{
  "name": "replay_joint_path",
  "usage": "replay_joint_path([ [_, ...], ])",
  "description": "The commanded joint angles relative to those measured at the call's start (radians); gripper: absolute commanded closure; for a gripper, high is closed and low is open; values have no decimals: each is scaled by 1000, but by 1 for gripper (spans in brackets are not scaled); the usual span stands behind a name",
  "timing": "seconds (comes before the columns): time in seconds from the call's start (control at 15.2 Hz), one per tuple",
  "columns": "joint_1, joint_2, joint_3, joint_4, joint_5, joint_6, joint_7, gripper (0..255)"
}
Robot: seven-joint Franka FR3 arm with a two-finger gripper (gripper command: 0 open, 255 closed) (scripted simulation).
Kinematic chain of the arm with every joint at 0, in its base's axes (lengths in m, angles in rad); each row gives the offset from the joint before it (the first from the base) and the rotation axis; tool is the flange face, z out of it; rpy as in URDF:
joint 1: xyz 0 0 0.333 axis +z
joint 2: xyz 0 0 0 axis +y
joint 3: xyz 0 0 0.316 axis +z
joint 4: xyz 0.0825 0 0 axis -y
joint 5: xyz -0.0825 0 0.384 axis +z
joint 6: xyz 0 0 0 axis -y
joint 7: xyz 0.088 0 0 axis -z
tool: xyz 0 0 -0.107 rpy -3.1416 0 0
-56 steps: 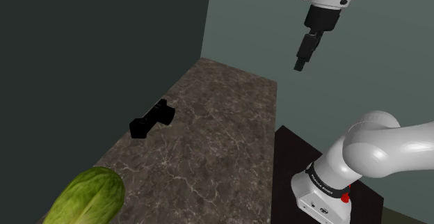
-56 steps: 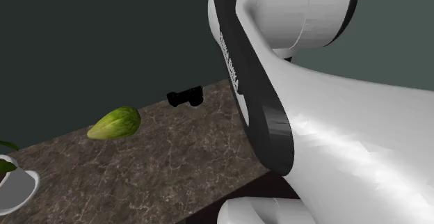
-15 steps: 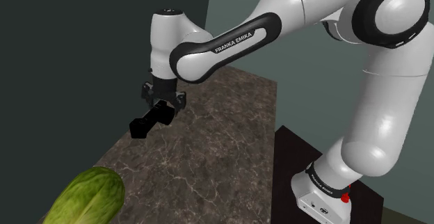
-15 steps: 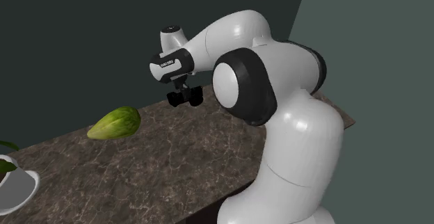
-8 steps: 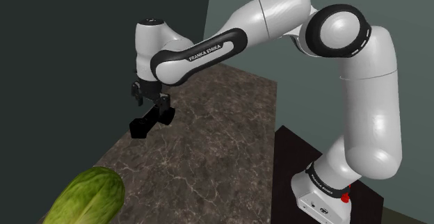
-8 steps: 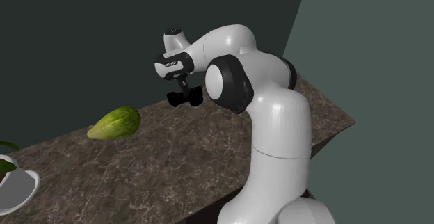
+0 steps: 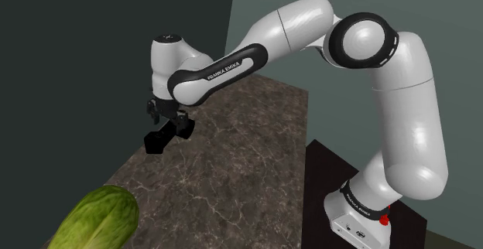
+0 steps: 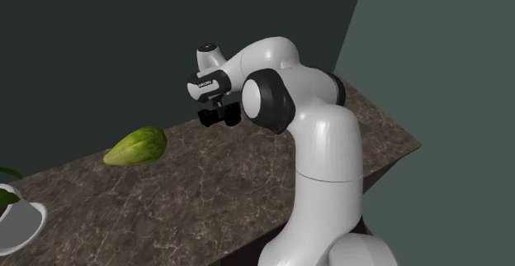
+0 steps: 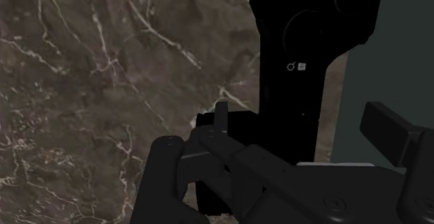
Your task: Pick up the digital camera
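Observation:
The digital camera (image 7: 155, 141) is a black body lying on the dark marble counter (image 7: 232, 170), close to the dark wall. My gripper (image 7: 171, 121) hangs straight down over it with its fingers spread to either side of the body. From the second exterior view the gripper (image 8: 216, 110) sits just above the camera (image 8: 230, 116). In the wrist view the camera (image 9: 306, 62) lies between the two fingers (image 9: 165, 170). A strip of background shows between the body and the other finger, so my gripper (image 9: 278, 153) is open and clasps nothing.
A green lettuce (image 7: 97, 220) lies toward the counter's near end, also visible as the lettuce (image 8: 136, 146) in the second exterior view. A white pot (image 8: 16, 219) with a leaf stands at that view's lower left. The dark stand (image 7: 325, 162) adjoins the counter's edge.
The arm swung in from high at the shoulder view's right to over the camera. In the last half second the hand sank a little closer to it; the camera has not moved.

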Motion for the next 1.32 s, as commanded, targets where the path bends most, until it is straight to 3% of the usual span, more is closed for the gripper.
replay_joint_path([
  [0.0, 2, 5, -2, 2, -2, 3, 2, 255],
  [0.59, 0, 2, -1, -2, -1, 4, 0, 255],
  [1.25, -20, -75, 32, 12, 38, -83, -21, 255],
])
